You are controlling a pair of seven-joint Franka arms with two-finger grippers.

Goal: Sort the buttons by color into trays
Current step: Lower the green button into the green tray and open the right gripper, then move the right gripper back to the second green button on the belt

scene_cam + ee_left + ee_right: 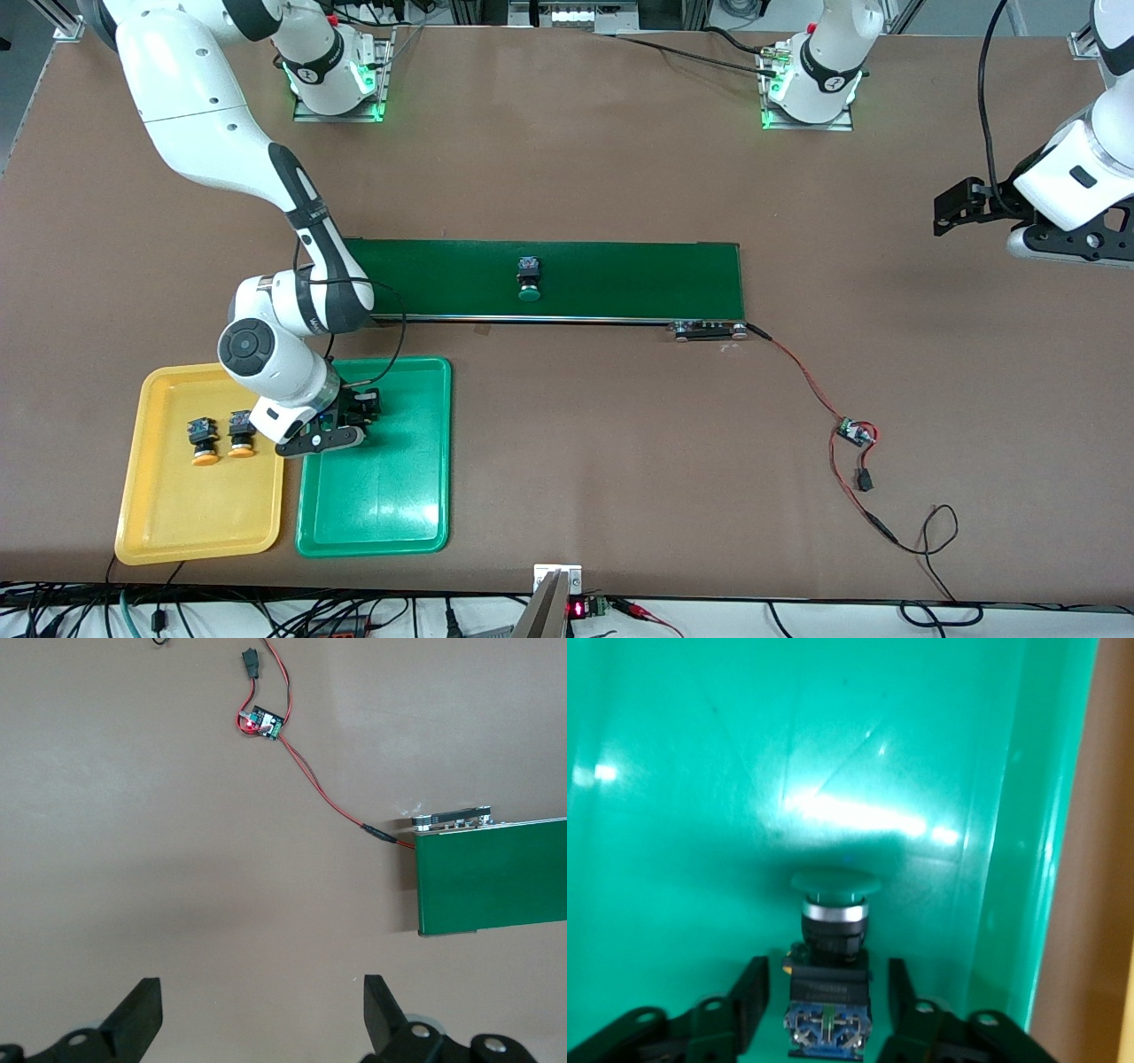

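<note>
My right gripper [359, 415] is low over the green tray [390, 505], at the tray's end nearest the conveyor. In the right wrist view a green-capped button [833, 904] lies on the tray floor [700, 771] between the right gripper's [827, 974] open fingers, with a gap showing on each side of its body. Two yellow-orange buttons [203, 440] [241, 434] lie side by side in the yellow tray [177, 523]. Another green button [529, 277] sits on the conveyor belt. The left gripper [957, 206] [261, 988] waits open and empty over bare table at the left arm's end.
The long dark-green conveyor belt [620, 279] [496, 877] crosses the middle of the table. A red and black wire runs from its end to a small circuit board [855, 432] [264, 722]. The two trays stand side by side near the front edge.
</note>
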